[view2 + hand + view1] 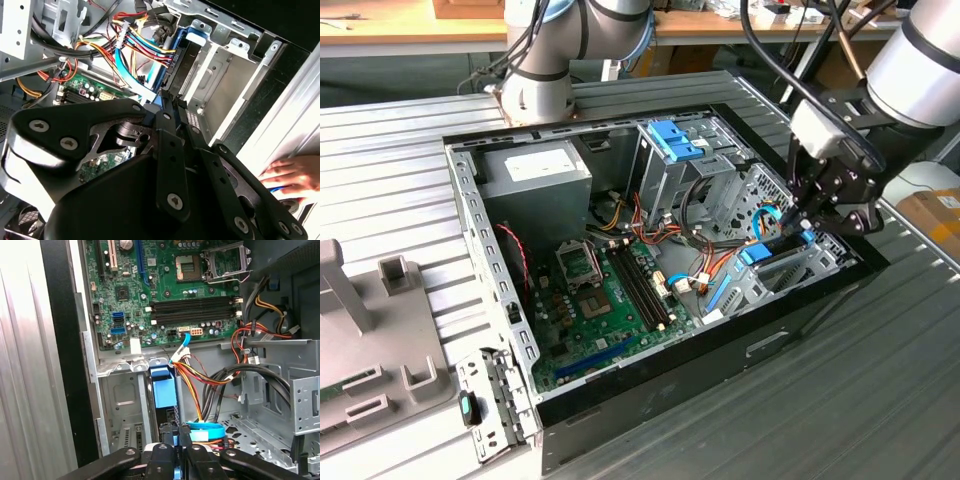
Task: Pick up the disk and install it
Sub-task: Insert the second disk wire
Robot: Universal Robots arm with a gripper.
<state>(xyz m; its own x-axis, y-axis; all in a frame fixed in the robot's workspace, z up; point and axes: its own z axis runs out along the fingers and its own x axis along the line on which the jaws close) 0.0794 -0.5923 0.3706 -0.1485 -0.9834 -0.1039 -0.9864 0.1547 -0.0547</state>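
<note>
The disk (758, 256) stands on edge in the low drive bay at the case's front corner, on the exterior view's right. Its light blue bracket (164, 389) and dark body show in both wrist views, with the disk (182, 64) sunk between the bay's metal walls. My gripper (803, 228) hangs over the bay's end nearest the case wall. Its black fingers are drawn close together on the disk's near edge, and blue plastic shows between them. The same pinch appears at the gripper (176, 434) and the gripper (168, 99).
The open computer case (470, 250) holds a green motherboard (610, 300), a grey power-supply box (535, 172) and a tall metal cage with a blue latch (675, 140). Coloured cables (210, 377) run beside the bay. A person's hand (292, 175) rests outside the case wall.
</note>
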